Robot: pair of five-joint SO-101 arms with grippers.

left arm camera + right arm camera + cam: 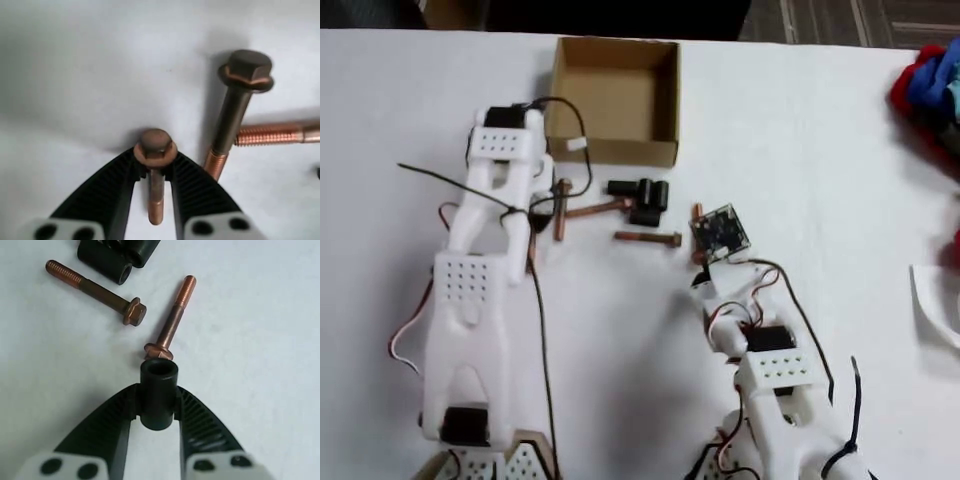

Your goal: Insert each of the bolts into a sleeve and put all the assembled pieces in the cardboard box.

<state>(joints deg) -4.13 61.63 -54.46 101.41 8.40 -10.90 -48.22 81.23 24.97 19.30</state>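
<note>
1. Left gripper [156, 162]: fingers clamped together on a copper-coloured bolt, the held bolt [155, 180]. The grip sits just under the hex head and the shank runs back between the fingers. It hangs close over the white table [75, 75].
2. Second bolt [231, 120]: lies flat on the table just beside the held bolt, head turned away from the gripper.
3. Third bolt [272, 134]: lies flat, its threaded end reaching up to the second bolt's shank. Whether they touch cannot be told.
4. Right gripper [158, 400]: fingers clamped on a black sleeve, the held sleeve [159, 390], whose open bore faces outward.
5. Fourth bolt [171, 322]: lies on the table with its head just beyond the mouth of the held sleeve and its thread pointing away.
6. Fifth bolt [95, 290]: lies flat, apart from the fourth bolt and near the loose sleeves.
7. Loose sleeves [642, 198]: a black cluster on the table, between the box and the bolts.
8. Cardboard box [620, 152]: open-topped, standing at the far side of the table just beyond the loose sleeves.
</note>
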